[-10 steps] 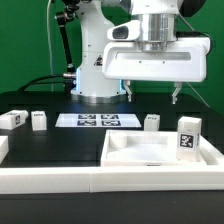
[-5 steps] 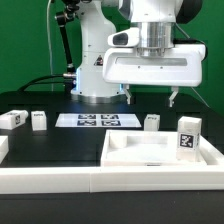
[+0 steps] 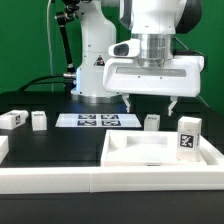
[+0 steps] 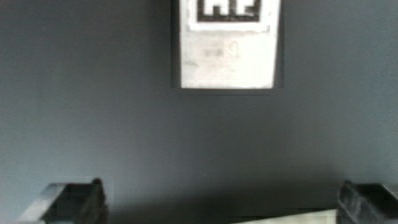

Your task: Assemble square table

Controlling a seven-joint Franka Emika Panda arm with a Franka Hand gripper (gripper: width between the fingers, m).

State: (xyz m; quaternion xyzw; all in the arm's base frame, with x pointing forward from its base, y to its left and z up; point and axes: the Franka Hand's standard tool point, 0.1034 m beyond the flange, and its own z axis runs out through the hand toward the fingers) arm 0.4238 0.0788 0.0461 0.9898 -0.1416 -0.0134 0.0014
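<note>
The white square tray-like tabletop [image 3: 160, 150] lies at the front on the exterior view's right. One white tagged leg [image 3: 188, 135] stands on its right edge. Another leg [image 3: 152, 121] stands just behind the tabletop, and two more legs [image 3: 13, 120] [image 3: 38, 119] lie at the left. My gripper [image 3: 150, 104] hangs open and empty above the leg behind the tabletop. In the wrist view that leg [image 4: 231, 45] lies ahead of my gripper [image 4: 222, 205], with both fingertips [image 4: 75, 200] wide apart and a corner of the tabletop [image 4: 311, 216] between them.
The marker board [image 3: 96, 120] lies flat at the table's middle in front of the robot base [image 3: 100, 70]. A long white rail [image 3: 60, 180] borders the front edge. A green wall stands behind.
My gripper has come down and shifted a little to the exterior view's left, toward the leg behind the tabletop. The parts have not moved.
</note>
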